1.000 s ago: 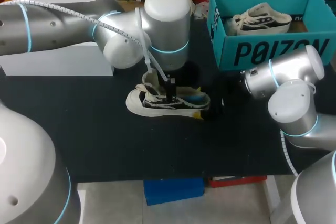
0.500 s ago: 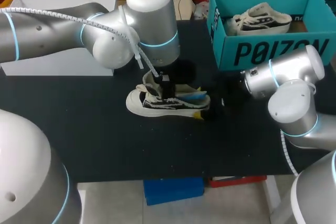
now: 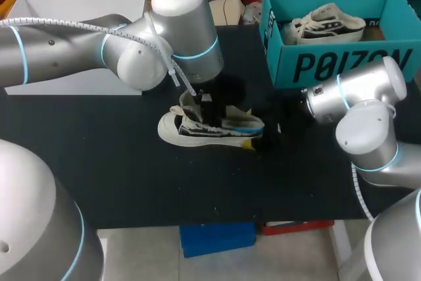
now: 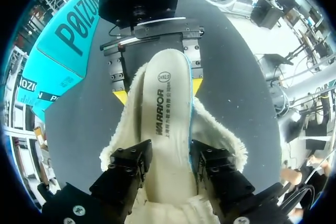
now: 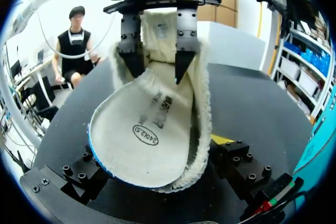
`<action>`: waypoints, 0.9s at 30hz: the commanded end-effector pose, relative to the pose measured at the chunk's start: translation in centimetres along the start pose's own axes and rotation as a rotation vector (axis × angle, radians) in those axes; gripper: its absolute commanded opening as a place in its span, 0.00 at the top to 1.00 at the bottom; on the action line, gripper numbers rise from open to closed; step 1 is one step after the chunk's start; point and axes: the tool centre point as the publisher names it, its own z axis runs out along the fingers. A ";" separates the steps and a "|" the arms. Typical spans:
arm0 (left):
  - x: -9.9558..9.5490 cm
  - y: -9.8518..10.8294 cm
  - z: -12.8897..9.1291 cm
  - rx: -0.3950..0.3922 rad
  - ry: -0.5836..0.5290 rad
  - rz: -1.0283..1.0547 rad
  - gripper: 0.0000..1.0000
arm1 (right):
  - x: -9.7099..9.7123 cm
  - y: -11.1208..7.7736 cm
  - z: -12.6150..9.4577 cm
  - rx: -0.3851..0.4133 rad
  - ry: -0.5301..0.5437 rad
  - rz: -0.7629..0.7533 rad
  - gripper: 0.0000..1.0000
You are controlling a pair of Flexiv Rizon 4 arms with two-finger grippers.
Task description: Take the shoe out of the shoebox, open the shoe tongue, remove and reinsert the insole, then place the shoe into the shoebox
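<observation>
A white and black shoe [image 3: 197, 129] stands on its sole on the black table. Its cream insole [image 4: 164, 124], edged in blue, sticks out of the fleece-lined opening [image 5: 202, 108]. My left gripper [image 3: 207, 106] hangs over the opening. Its black fingers [image 4: 128, 163] stand open on either side of the insole's end, as the right wrist view also shows [image 5: 156, 66]. From the heel side, my right gripper [image 3: 260, 137] is shut on the shoe, one yellow tip [image 4: 119, 96] against each flank. The insole [image 5: 144, 135] lies between the left gripper's fingers.
The teal shoebox [image 3: 329, 64] stands at the back right with a second shoe [image 3: 323, 24] inside. A white box [image 3: 72, 80] sits at the back left, behind my left arm. The near half of the table is bare black cloth.
My left wrist has shifted a little to the left and back. Its fingers, pinched together before, have come apart around the insole. The right arm and the shoe have not moved.
</observation>
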 end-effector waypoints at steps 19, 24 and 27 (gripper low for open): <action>-0.5 -3.2 1.6 -0.030 -0.130 0.032 0.55 | 0.0 -0.2 0.1 0.001 -0.001 0.001 1.00; -0.8 -4.4 1.9 -0.010 -0.141 0.017 0.57 | 0.0 -0.2 0.1 0.001 -0.001 0.001 1.00; -0.9 -5.1 1.7 -0.002 -0.152 0.017 0.58 | 0.0 -0.2 0.1 0.001 -0.001 0.001 1.00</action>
